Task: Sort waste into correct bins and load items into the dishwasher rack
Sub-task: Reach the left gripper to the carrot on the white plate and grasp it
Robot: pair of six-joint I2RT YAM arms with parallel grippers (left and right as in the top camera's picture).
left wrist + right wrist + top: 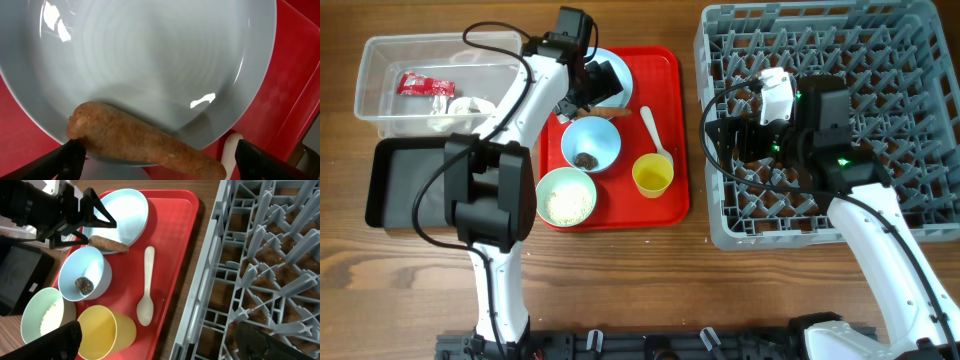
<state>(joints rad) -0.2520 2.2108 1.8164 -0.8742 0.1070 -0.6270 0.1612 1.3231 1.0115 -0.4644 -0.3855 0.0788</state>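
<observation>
A: where's the carrot?

B: lying across the lower rim of the pale blue plate (150, 60), top of the red tray (175, 240); thick end at lower left of the wrist frame, thin end running off the rim toward the white spoon (146, 287)

A: left gripper (161, 159) state?

B: jaws spread wide, one either side of the carrot, gripping nothing; right gripper (160, 340) is also spread and empty, over the dishwasher rack (920, 30)

A: handling?

B: my guess is light, firm and dry; glazed plate under it is slick, so it may roll or skid if nudged. I'd take it across the thick half with moderate squeeze, since the thin tip would likely slip or snap

A: clearance?

B: tight below: the blue bowl with dark crumbs (85, 272) sits just beside the plate's lower edge, and the spoon handle is near the thin end. One finger has to come down on the plate, the other just off the rim, so watch for tipping the plate

A: exit path?

B: straight up looks free, then left in the overhead to the clear tub (380, 60) or black tray (390, 190); both sit well apart from the rack arm
</observation>
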